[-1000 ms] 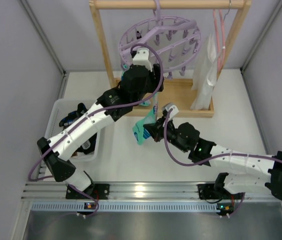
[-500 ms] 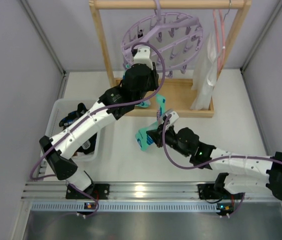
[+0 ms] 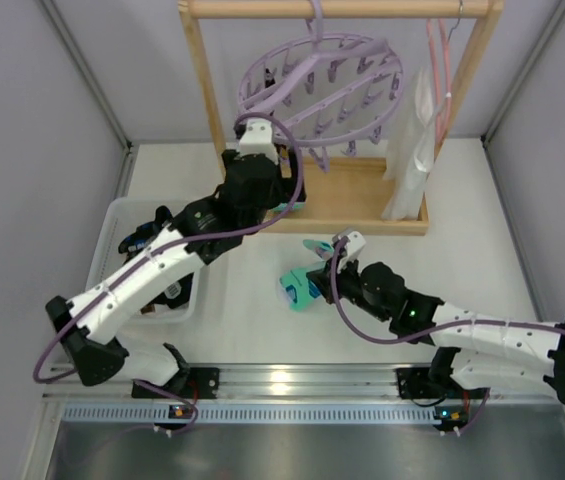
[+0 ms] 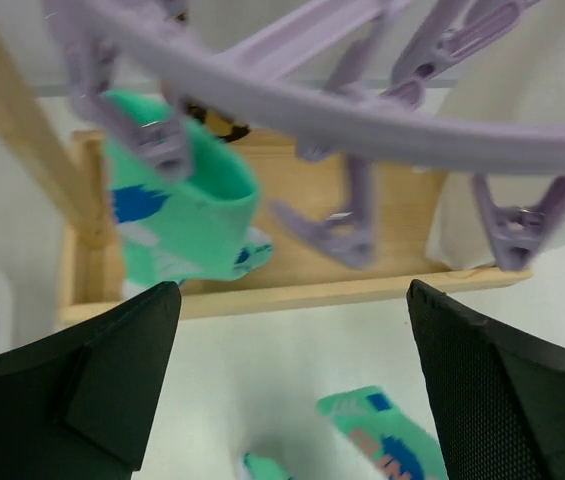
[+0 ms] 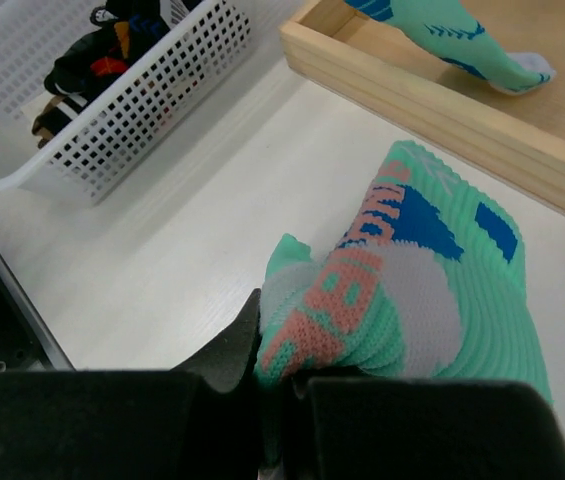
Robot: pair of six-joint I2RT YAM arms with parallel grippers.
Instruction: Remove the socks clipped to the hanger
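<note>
The lavender ring hanger [image 3: 322, 80] hangs from the wooden rack's top bar; its ring and clip pegs fill the top of the left wrist view [image 4: 362, 120]. One teal green sock [image 4: 177, 205] is still clipped to a peg and its toe reaches the rack's base [image 3: 287, 208]. My left gripper [image 3: 277, 175] is open and empty just below the ring [image 4: 292, 385]. My right gripper [image 3: 310, 283] is shut on a second teal sock [image 5: 412, 290], free of the hanger and held low over the table [image 3: 297, 288].
A white mesh basket [image 3: 112, 215] at the left holds dark socks [image 5: 102, 50]. The wooden rack's base tray [image 3: 362, 205] lies behind my grippers. A white cloth [image 3: 407, 150] hangs on a thin pink wire hanger [image 3: 440, 70] at the rack's right.
The second teal sock was already off the hanger; my right gripper drew it down and towards the near side. My left arm moved left and the hanger swung back.
</note>
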